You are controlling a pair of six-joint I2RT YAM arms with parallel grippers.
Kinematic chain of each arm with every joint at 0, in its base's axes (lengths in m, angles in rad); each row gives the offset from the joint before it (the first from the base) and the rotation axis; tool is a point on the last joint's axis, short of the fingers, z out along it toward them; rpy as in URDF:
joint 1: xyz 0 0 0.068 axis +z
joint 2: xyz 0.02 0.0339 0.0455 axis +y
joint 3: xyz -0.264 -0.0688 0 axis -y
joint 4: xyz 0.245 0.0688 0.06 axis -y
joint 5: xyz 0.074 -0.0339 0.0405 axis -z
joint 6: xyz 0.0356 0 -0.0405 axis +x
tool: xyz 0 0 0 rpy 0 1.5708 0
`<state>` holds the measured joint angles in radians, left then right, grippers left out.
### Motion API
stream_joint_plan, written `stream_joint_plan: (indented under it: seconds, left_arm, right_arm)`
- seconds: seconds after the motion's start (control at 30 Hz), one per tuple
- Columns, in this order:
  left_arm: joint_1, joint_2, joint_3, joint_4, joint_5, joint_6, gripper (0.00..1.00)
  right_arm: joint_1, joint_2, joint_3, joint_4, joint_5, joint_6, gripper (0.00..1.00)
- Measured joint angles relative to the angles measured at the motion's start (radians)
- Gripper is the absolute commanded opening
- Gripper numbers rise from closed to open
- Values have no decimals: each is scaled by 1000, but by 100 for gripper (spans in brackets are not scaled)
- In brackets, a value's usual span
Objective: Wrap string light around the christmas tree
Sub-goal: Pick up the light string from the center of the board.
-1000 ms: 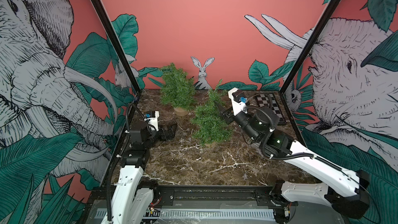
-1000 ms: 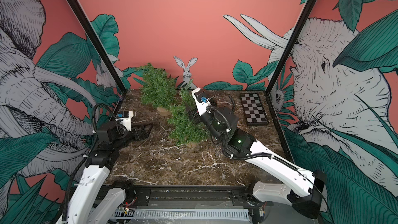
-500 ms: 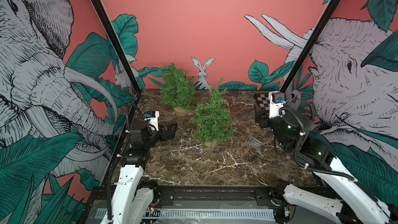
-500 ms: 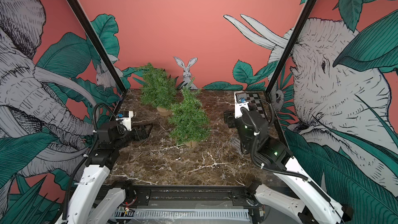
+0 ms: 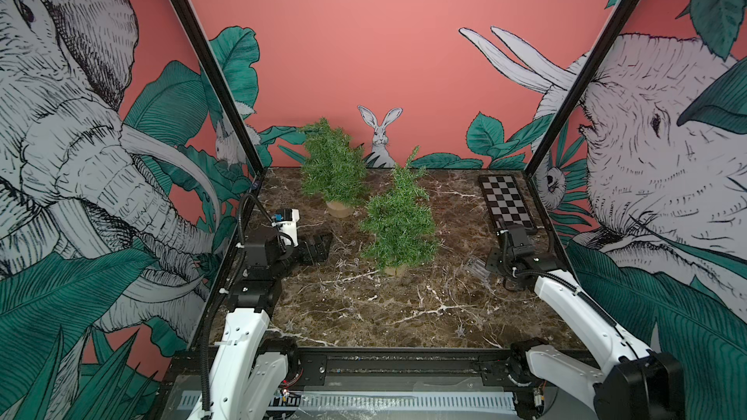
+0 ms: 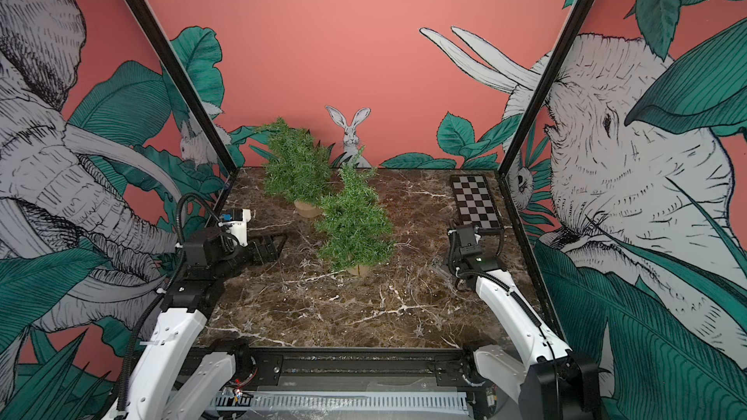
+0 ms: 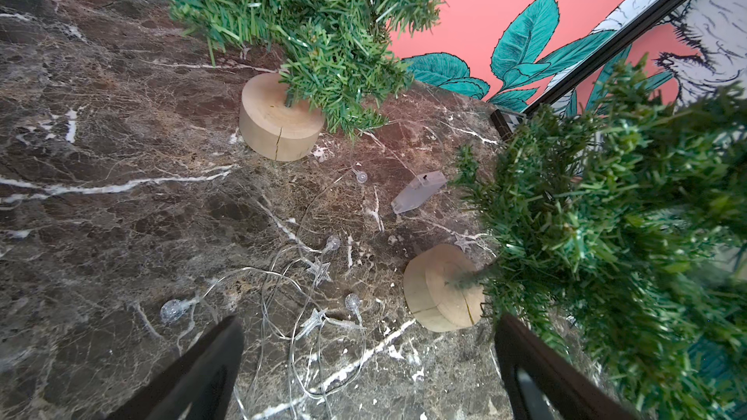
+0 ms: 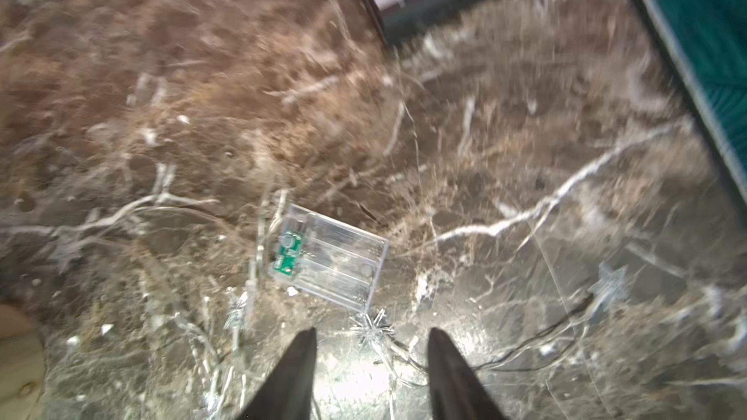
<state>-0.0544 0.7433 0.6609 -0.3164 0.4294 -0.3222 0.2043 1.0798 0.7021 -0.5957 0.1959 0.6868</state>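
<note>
Brown marble tabletop (image 5: 343,317) w/ white veins, string light (image 7: 319,271) strewn; pink jungle-mural walls (image 5: 364,34).

Table (image 5: 364,317) dark brown marble, white-veined. Near tree (image 5: 398,228) and far tree (image 5: 333,167) green. Board (image 5: 505,204) chequered black and white. String light (image 7: 319,271) clear; its box (image 8: 335,264) clear with a green chip.

I've swung my right arm (image 5: 574,305) away from the nearer tree (image 5: 398,228), out toward the checkerboard (image 5: 507,204), then dropped it low over the table (image 5: 364,309). The right gripper (image 8: 370,335) now points down just short of the clear battery box (image 8: 331,262), with a star light (image 8: 372,327) at its parted fingertips.
</note>
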Motion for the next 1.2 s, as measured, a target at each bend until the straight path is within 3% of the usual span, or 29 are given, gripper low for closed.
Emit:
stream_joint_plan:
  seconds: [0.33,0.8,1.2]
  left_arm:
    - [0,5,6,-2,0,-3,98]
    - [0,15,6,-6,-3,-3,98]
    - [0,16,6,-15,-5,-3,98]
  right_arm:
    - [-58,175,-53,183,-59,131,35]
    - [-58,226,-63,233,-24,177,35]
    - [-56,278,-86,280,-39,193,27]
